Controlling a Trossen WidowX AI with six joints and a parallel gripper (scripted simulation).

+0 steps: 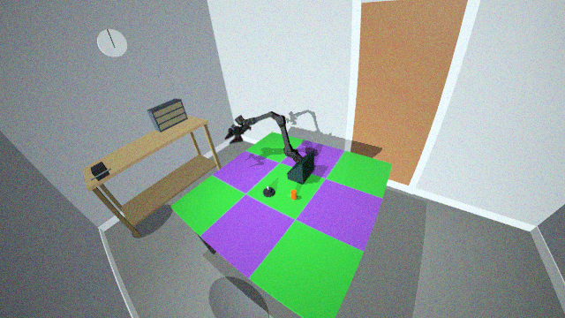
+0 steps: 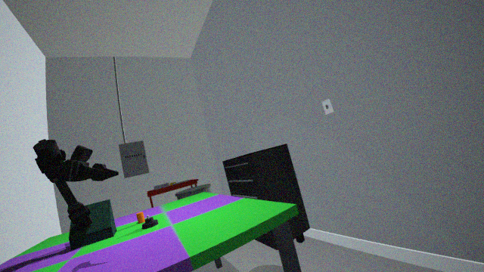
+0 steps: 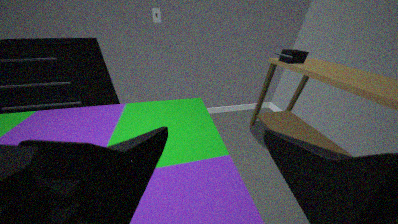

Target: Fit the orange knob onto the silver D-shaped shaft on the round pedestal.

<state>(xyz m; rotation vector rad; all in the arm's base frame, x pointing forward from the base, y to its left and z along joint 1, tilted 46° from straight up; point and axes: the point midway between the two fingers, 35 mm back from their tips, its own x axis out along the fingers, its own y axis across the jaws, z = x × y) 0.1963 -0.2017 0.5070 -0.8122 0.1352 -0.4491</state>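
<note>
The orange knob (image 1: 294,194) (image 2: 141,217) stands upright on the checkered table, a short way from the round black pedestal (image 1: 268,193) (image 2: 150,224). A small silver shaft (image 1: 267,188) (image 2: 147,217) sticks up from the pedestal; its flat side is too small to make out. The knob's underside is hidden. My gripper (image 1: 230,137) (image 2: 116,174) (image 3: 215,132) is open and empty, high up and well away from both, off toward the wooden bench side. Neither the knob nor the pedestal shows in the wrist view.
A dark teal box (image 1: 303,170) (image 2: 103,219) stands by the arm's base, close to the knob. The table (image 1: 309,265) (image 2: 242,219) (image 3: 195,185) has green and purple squares. A wooden bench (image 1: 146,147) (image 3: 340,72) stands beyond the table's edge.
</note>
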